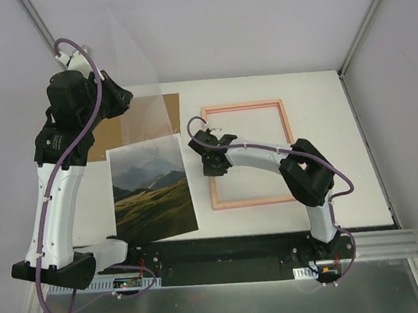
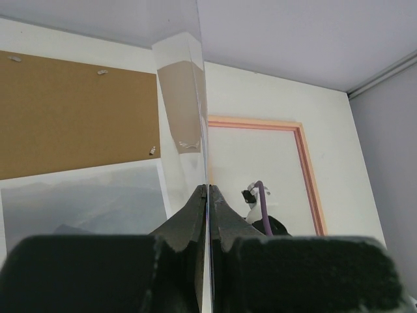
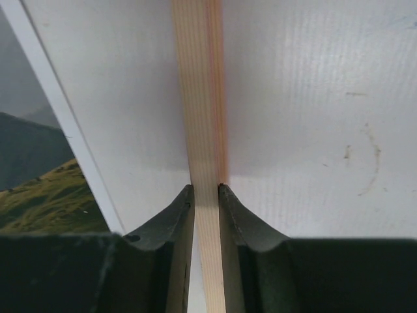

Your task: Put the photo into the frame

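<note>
The task is at an early stage. The frame (image 1: 246, 106) lies on the white table (image 1: 326, 153) at centre-right of the top view, and only bare table shows inside its salmon-pink border. The photo (image 1: 153, 190) lies face up at lower left, near the frame's left rail but not touching it, and no gripper holds it.

The clear pane (image 2: 184, 104) is out of the frame and stands on edge above the brown backing board (image 2: 65, 104) at upper left. The left gripper (image 2: 207, 190) is clenched on 1 edge of it. The right gripper (image 3: 205, 190) has its 2 fingers slightly open just over the frame's left rail, not grasping it.

As I judge it, the photo has yet to go inside the border, and the pane and backing probably have to follow.

The photo is a flat, glossy rectangular print of dark green-brown hills under a grey sky. It has a thin white margin and is close in size to the frame's opening.
</note>
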Robot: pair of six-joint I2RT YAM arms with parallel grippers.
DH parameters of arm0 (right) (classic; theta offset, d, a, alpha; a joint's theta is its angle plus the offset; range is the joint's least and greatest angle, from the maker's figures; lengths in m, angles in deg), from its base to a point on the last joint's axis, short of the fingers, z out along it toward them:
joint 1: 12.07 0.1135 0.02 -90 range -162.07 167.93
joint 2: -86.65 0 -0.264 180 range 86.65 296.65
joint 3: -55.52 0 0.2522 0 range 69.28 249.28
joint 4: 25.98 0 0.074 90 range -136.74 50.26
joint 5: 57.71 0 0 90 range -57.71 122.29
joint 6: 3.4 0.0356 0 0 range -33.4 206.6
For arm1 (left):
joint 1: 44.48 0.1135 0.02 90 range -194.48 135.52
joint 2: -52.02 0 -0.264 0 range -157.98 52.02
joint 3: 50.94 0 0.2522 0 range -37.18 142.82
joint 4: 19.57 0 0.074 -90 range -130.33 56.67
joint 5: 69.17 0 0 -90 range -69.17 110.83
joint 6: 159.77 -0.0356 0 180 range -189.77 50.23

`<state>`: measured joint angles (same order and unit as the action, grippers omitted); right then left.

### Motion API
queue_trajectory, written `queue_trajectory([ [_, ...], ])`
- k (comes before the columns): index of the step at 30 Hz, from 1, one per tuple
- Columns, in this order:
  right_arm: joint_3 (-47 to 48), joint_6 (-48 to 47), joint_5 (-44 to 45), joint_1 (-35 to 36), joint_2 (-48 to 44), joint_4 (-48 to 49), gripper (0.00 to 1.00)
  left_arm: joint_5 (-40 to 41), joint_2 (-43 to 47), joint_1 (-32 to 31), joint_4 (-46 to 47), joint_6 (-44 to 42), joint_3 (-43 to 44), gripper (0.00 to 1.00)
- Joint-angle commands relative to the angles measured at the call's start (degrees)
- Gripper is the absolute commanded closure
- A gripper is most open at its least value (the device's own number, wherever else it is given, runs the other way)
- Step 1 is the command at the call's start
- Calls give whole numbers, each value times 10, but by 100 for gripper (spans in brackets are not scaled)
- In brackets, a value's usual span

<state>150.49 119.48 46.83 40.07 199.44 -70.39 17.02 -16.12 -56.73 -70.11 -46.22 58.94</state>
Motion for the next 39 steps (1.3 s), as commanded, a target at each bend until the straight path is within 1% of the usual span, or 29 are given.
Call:
queue_trajectory([
  [1,57,89,21,15,17,5,76,5,14,6,13,-1,4,100],
  [4,78,93,36,23,23,-8,66,-4,11,6,12,-3,5,100],
  [8,91,89,46,30,16,-19,48,-15,7,6,11,1,2,100],
  [12,48,72,77,23,-43,-20,31,-15,12,8,11,2,4,100],
  [13,31,67,80,16,-66,-20,29,-16,13,9,11,3,6,100],
  [18,-54,25,91,-46,-175,-20,25,-34,12,10,11,7,15,100],
  [20,-96,-6,74,-84,-222,-15,24,-42,10,10,12,11,12,100],
  [22,-140,-52,55,-148,-263,-6,21,-57,9,10,12,16,7,100],
  [24,-200,-97,31,-217,-298,26,17,-73,6,10,12,19,5,100],
  [26,-246,-123,0,-288,-315,29,16,-91,2,10,14,20,4,100],
  [29,-269,-152,2,-350,-311,27,15,-121,-6,10,16,19,4,100],
  [32,-274,-162,4,-376,-283,31,14,-141,-11,10,20,21,-2,100],
  [37,-282,-168,-14,-391,-232,55,14,-163,-13,10,28,23,-22,100],
  [39,-281,-174,-32,-390,-213,67,16,-166,-11,10,33,24,-33,100],
])
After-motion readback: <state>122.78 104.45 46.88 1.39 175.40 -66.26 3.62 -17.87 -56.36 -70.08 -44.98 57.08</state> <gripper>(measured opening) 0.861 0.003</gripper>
